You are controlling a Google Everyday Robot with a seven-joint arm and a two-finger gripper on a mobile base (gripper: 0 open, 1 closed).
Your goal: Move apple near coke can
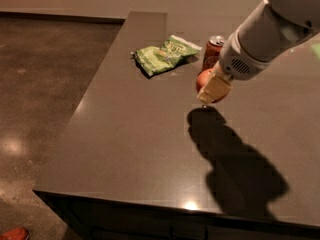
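Note:
The red apple (203, 78) is held in my gripper (210, 93), a little above the dark table (125, 139), with its shadow just below. A cream-coloured finger (216, 87) covers the apple's right side. The coke can (214, 52), red with a silver top, stands upright just behind the apple, a short gap away. My white arm reaches in from the upper right.
A green chip bag (162, 56) lies on the table left of the can. The table's left edge (85, 99) and front edge (150, 196) drop to a brown floor. A red object (14, 233) lies on the floor at the bottom left.

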